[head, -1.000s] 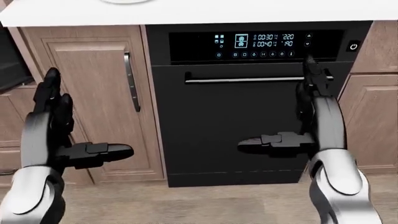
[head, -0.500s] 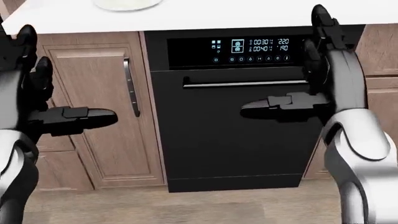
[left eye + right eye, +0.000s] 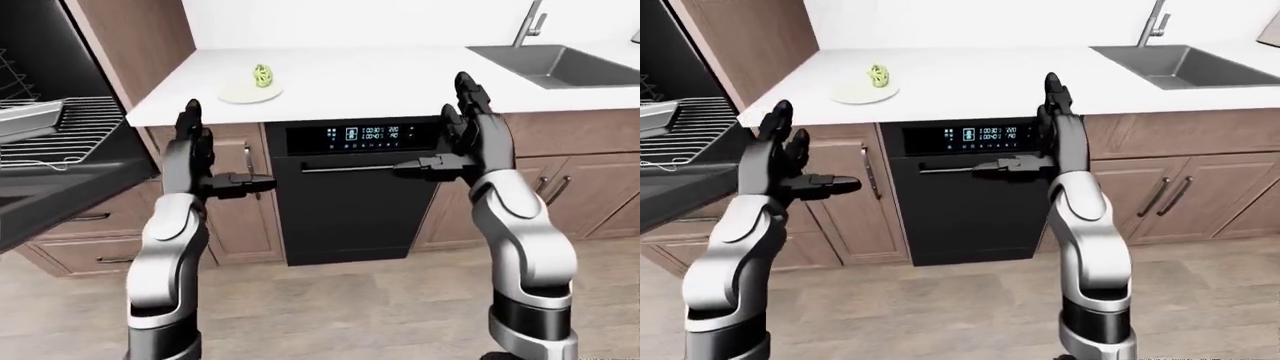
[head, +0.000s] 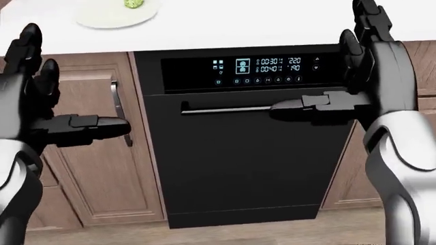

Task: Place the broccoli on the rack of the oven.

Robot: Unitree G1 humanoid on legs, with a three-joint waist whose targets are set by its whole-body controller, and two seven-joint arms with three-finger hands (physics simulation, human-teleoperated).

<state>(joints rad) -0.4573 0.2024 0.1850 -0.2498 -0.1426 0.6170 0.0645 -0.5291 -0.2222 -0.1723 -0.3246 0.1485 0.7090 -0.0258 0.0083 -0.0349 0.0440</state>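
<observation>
On counter: broccoli (image 3: 263, 75) | panel (image 4: 255, 65) "220"/"190" | L hand (image 3: 205, 161), R hand (image 3: 455, 139) open, empty

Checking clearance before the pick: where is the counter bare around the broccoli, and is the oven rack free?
The counter is bare between the plate holding the broccoli and the sink. On the oven rack, a metal tray crowds the left part in the left-eye view; bare wires show right of it. Both hands hang open, empty.
</observation>
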